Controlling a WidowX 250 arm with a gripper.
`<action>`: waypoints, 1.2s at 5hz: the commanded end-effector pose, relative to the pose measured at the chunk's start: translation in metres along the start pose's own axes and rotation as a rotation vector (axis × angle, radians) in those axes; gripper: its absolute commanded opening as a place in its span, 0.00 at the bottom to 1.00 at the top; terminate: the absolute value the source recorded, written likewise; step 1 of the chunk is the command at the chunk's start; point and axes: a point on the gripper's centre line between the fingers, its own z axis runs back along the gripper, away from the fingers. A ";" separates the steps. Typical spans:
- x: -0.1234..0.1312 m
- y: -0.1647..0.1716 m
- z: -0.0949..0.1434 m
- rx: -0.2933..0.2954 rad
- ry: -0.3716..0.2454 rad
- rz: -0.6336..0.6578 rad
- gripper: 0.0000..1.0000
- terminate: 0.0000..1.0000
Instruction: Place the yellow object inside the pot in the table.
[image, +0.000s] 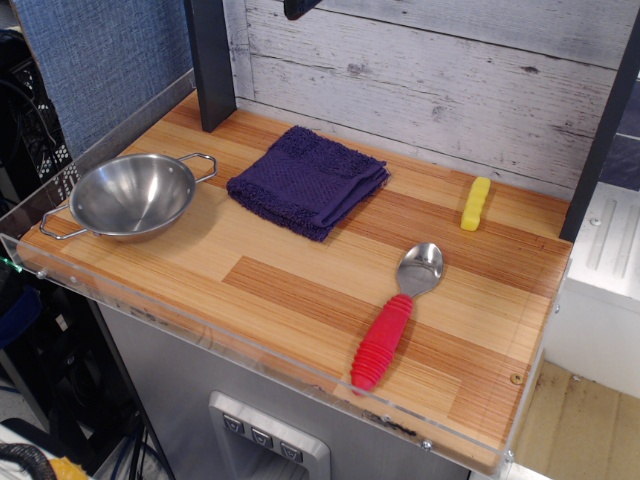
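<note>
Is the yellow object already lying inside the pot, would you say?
No, the yellow object lies on the table, far from the empty pot.

Dark part (303, 8) cut off at top edge; hand unidentifiable.

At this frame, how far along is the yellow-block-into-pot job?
Nothing looks done: the yellow block lies on the table near the back right edge, and the steel pot at the left end is empty. Nothing is in hand; the gripper is barely in view at the top. Grasping, carrying and dropping it in all remain.
</note>
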 end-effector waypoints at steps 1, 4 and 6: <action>0.000 0.000 0.000 0.000 0.000 0.000 1.00 0.00; 0.077 -0.043 -0.070 0.027 0.066 0.117 1.00 0.00; 0.093 -0.040 -0.111 0.011 0.005 0.228 1.00 0.00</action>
